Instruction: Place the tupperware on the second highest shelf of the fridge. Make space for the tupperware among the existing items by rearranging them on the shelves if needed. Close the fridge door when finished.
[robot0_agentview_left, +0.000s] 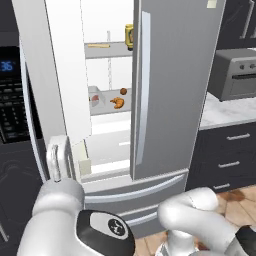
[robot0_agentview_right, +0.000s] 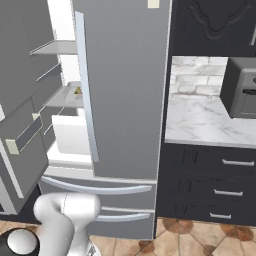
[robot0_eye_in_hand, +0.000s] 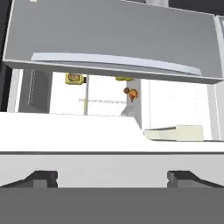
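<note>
The fridge has its left door swung open and its right door shut. Inside, one pale shelf carries a thin yellow stick and a yellow jar. On the shelf below it sits the translucent tupperware, showing a red-pink piece, beside an orange-brown croissant and a small brown ball. My gripper is open and holds nothing. It hangs low by the open door's white inner side, apart from the shelves. The rolled hand view shows the jar and croissant far off.
A black wall oven with blue digits stands left of the fridge. To the right, a marble counter with a grey toaster oven tops dark drawers. The fridge's two bottom drawers are shut. A cream door bin juts from the open door.
</note>
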